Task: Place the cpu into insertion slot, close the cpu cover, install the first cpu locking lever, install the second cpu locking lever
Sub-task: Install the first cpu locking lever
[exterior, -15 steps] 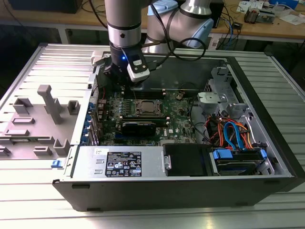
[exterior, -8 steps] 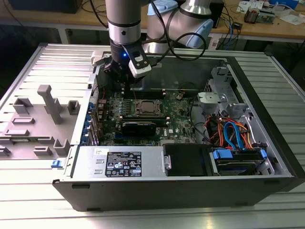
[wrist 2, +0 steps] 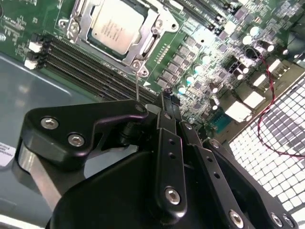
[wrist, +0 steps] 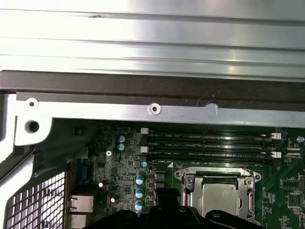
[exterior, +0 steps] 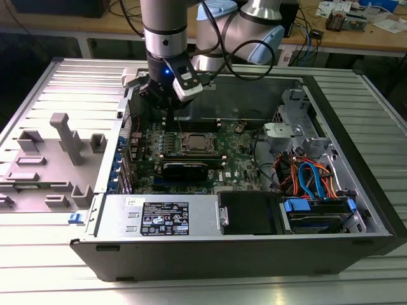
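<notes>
One cpu (wrist 2: 116, 26) seated, cpu cover (wrist 2: 76, 24) down over it. Thin lever rod (wrist 2: 137, 83) beside it, end hidden behind hand (wrist 2: 167, 101). Hand's grip state: shut, holding nothing.

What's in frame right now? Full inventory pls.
open black-and-grey computer case: one, lying on ribbed metal table
green motherboard: one, inside case
small square silvery-grey cpu: one, seated in socket
thin silvery metal cpu cover frame: one, lying around the chip
thin silvery lever rod: one, standing up at a socket corner
long black memory slots: more than four, on both sides of socket
silvery power supply box: one, in case
orange and blue cables: bundle, exterior view's right
grey plastic fixture: one, exterior view's left
silver robot arm: one, above case
black end effector: one, over motherboard near socket
</notes>
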